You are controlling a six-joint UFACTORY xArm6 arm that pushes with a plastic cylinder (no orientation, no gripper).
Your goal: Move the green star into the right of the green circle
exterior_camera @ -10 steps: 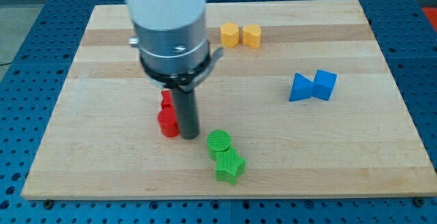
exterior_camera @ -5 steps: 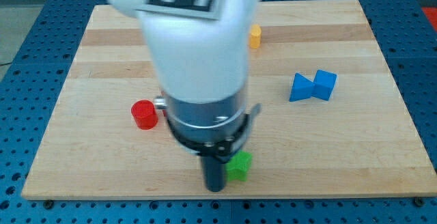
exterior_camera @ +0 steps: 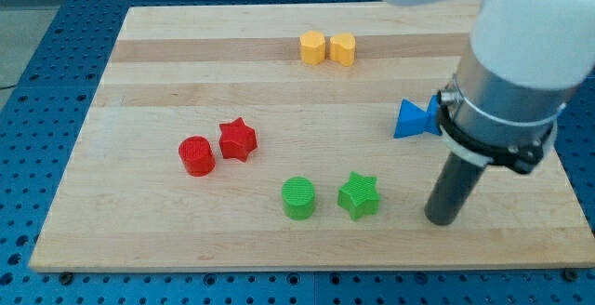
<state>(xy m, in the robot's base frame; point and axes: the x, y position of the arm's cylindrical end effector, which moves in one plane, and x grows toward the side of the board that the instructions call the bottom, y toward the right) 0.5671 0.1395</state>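
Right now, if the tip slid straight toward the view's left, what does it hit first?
Probably the green star. My tip sits to the view's right of it, apart, at a slightly lower level, so it might only clip the star's lower edge. The green circle lies just beyond, further left.

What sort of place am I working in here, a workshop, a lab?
Most likely a robotics lab test bench. A wooden board lies on a blue perforated table, carrying small printed-looking blocks such as the green star and green circle. My tip rests to the star's right.
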